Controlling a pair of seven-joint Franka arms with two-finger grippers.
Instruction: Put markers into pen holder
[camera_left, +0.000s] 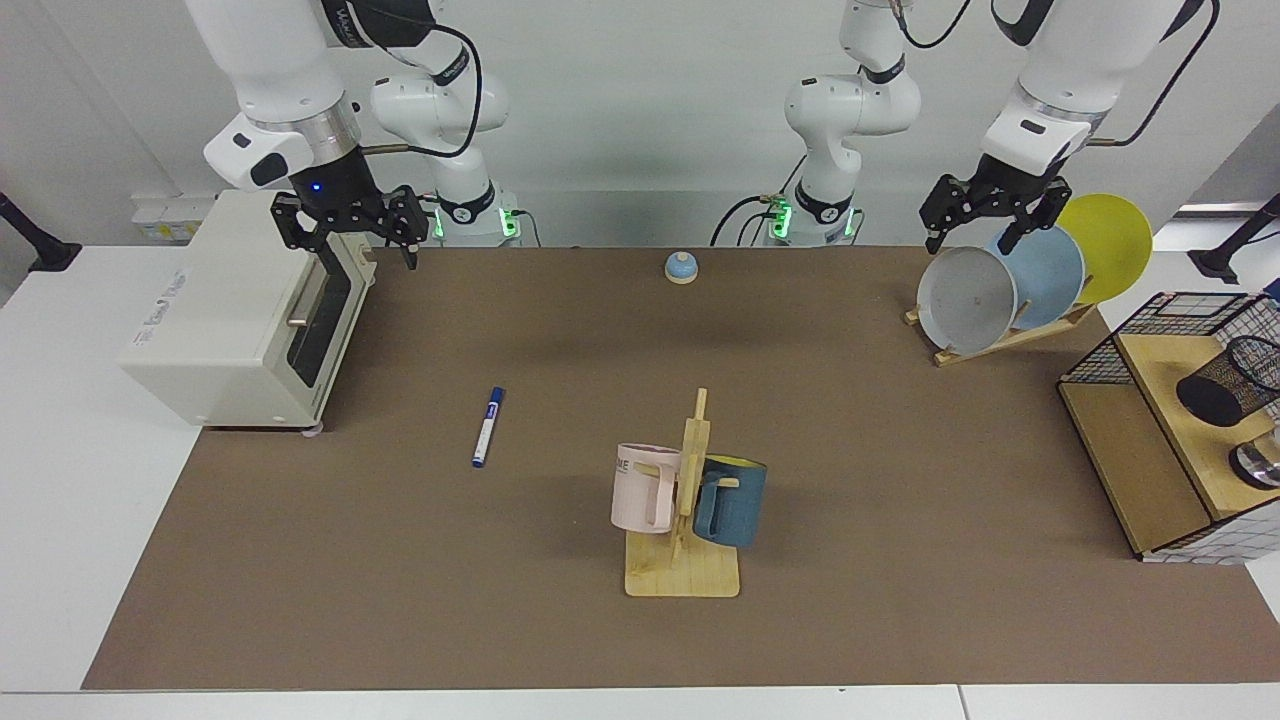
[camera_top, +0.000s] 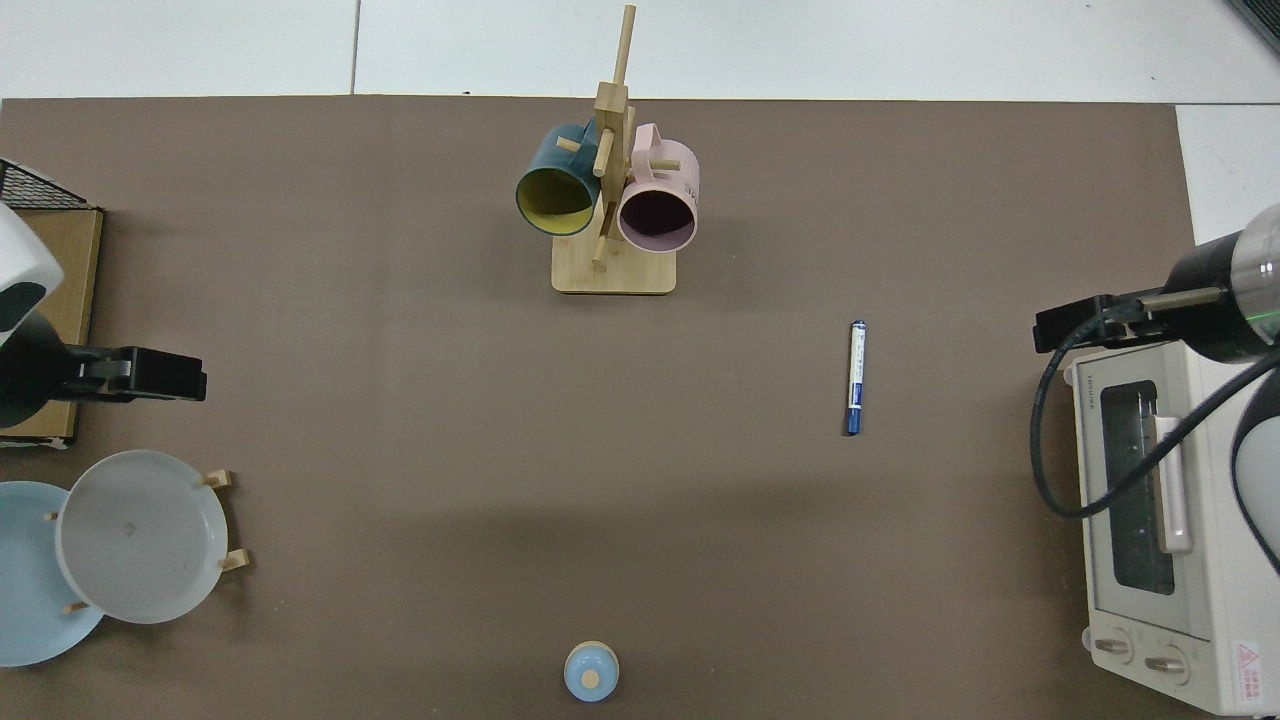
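Brown matting (camera_left: 560, 620) covers the table where we work, with white wall behind us. Our right gripper (camera_left: 346, 240) hangs high at the back of the table, over the front edge of the cream toaster oven (camera_left: 240, 310), its fingers spread wide with nothing between them. Our left gripper (camera_left: 988, 228) hovers above the plate rack (camera_left: 1000, 335), just over the grey plate (camera_left: 966, 300), fingers parted and empty too. In the top view each gripper shows only as a dark block reaching in from the sides, the right one (camera_top: 1085, 322) above the oven (camera_top: 1170, 520), the left one (camera_top: 150, 373) beside the plates.

We see the marker (camera_left: 488, 427) lying flat on the mat, well apart from both grippers, between the oven and the mug tree (camera_left: 685, 560); its barrel runs roughly front to back (camera_top: 856, 376). The pen holder (camera_left: 1228, 380) stands upright on the wooden shelf (camera_left: 1160, 440) inside the wire basket (camera_left: 1110, 345) at the far edge of the table, beyond the plate rack, well away from the marker. A pink mug (camera_left: 643, 488) and a dark blue mug (camera_left: 732, 500) hang on the tree. A small blue bell (camera_left: 681, 267) sits near the back edge.
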